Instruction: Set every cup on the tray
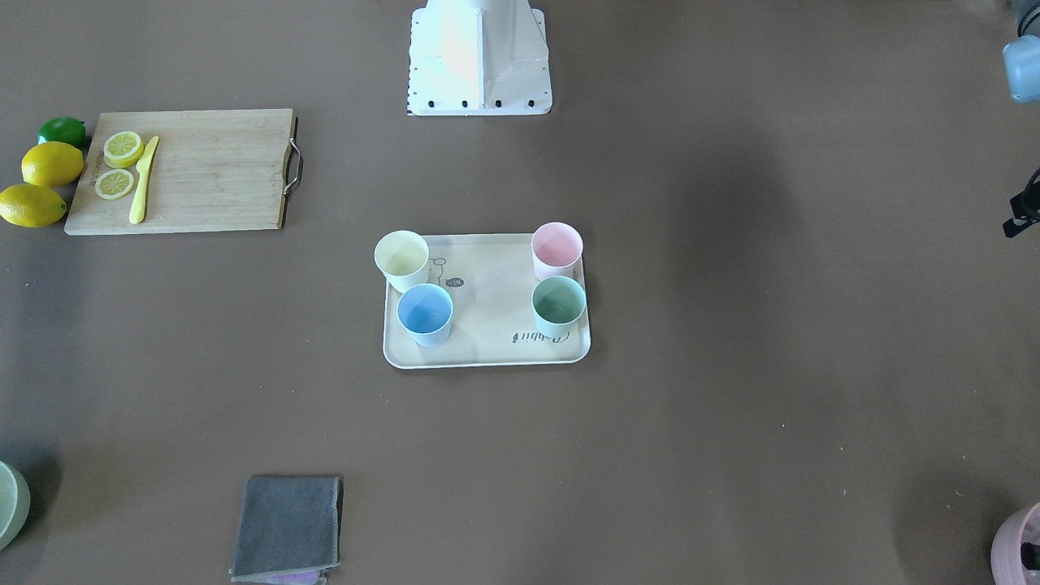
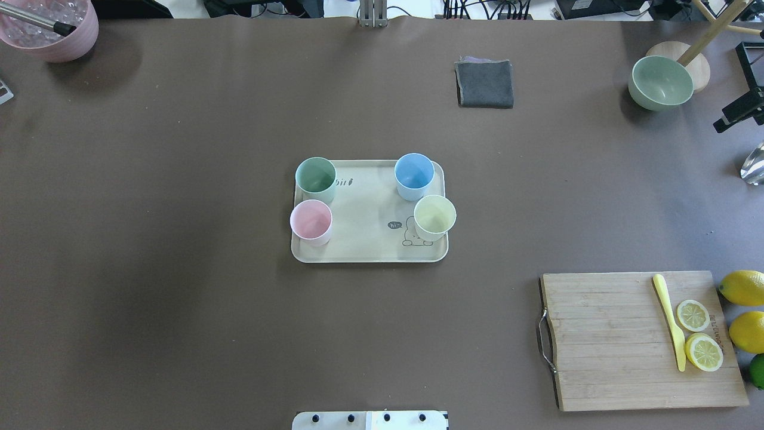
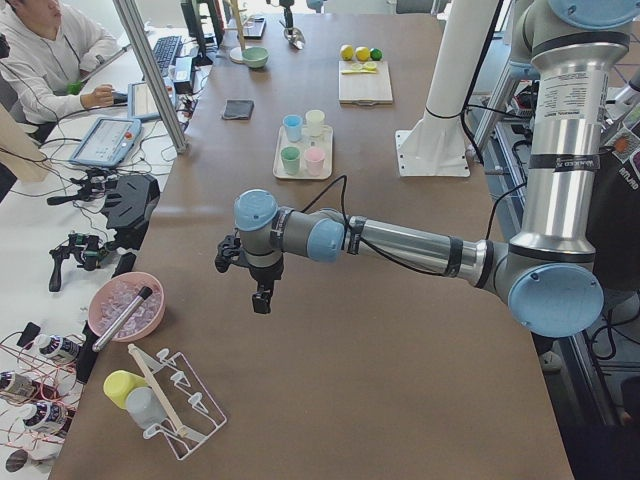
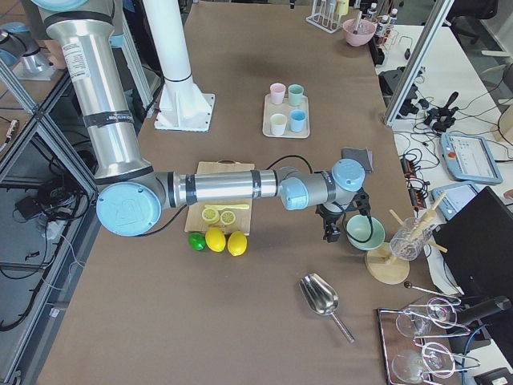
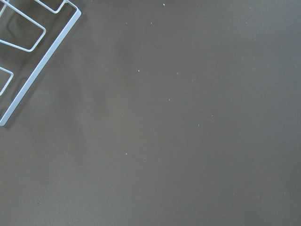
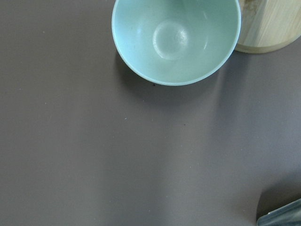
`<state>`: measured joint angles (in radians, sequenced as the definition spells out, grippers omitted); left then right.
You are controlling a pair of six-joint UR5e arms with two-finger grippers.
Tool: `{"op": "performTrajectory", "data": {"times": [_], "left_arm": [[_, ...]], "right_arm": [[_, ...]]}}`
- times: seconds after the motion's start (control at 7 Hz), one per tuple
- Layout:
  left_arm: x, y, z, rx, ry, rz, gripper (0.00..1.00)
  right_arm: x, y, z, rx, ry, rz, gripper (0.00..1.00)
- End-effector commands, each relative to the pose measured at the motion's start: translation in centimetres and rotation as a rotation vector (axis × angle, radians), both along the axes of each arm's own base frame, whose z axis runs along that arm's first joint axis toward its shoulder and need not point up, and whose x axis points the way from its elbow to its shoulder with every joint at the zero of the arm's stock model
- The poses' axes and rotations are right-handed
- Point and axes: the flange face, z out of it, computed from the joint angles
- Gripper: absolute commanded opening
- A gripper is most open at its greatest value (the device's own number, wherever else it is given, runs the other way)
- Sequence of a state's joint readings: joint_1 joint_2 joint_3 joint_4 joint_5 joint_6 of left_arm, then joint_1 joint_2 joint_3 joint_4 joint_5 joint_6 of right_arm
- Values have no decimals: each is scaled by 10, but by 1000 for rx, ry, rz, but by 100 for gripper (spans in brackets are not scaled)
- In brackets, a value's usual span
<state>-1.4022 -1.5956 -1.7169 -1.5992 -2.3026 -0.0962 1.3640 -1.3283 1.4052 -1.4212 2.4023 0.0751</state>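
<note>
Cups all stand upright on the cream tray (image 2: 364, 239): yellow cup (image 2: 434, 214), pink cup (image 2: 311, 218), blue cup (image 2: 413, 172) and mint cup (image 2: 315, 175), so placing looks finished. Well away at the table's ends hang the left gripper (image 3: 262, 300) and right gripper (image 4: 329, 233); I cannot tell whether either is parted or closed. Nothing seems to remain but parking the arms.

Overhead and front cameras look down from opposite sides, sharing the tray (image 2: 364, 209).
</note>
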Motion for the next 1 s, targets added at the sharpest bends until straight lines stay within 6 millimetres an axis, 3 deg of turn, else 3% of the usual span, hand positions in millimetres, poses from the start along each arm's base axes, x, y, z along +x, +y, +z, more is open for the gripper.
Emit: {"op": "performTrajectory", "data": {"times": [0.0,0.71,0.86], "left_arm": [[0,0,3,-5,-4,0,98],[1,-1,5,-5,-14,5,98],[-1,0,-3,10,-10,0,98]], "right_arm": [[1,0,-3,6,-6,2,100],[7,-1,-8,11,-13,12,100],[7,-1,-6,5,-10,11,100]]}}
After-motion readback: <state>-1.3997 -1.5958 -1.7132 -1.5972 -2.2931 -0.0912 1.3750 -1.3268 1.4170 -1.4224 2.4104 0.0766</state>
